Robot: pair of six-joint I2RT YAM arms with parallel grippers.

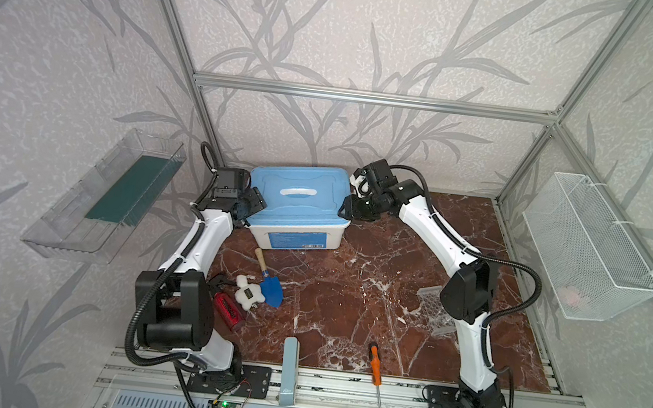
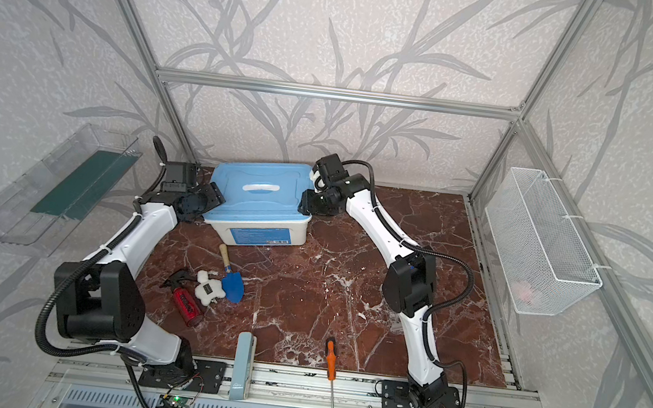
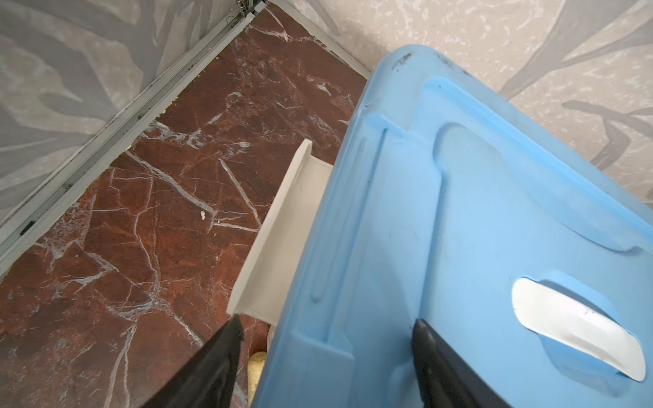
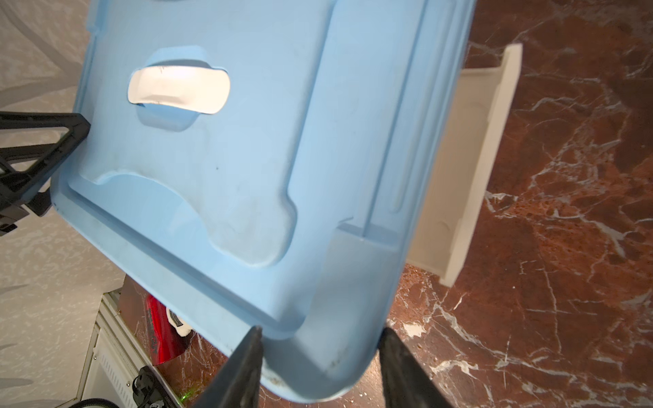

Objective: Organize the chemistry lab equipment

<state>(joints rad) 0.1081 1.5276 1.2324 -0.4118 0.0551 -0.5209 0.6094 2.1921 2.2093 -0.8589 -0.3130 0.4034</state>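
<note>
One lidded bin [image 1: 295, 210], one honeycomb rack [image 1: 432, 307]

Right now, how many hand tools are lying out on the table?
2: the blue trowel lies in front of the lidded box, the orange-handled screwdriver at the front edge. Others may be hidden inside the box.

Blue-lidded white plastic storage box [image 1: 300, 198] at back left of red marble tabletop [image 1: 347, 299]. Blue trowel with wooden handle [image 1: 270, 282] just before it, leftward. Clear honeycomb tube rack [image 1: 430, 305] well right, partly behind right arm; orange-handled screwdriver [image 1: 375, 365] across front edge.
</note>
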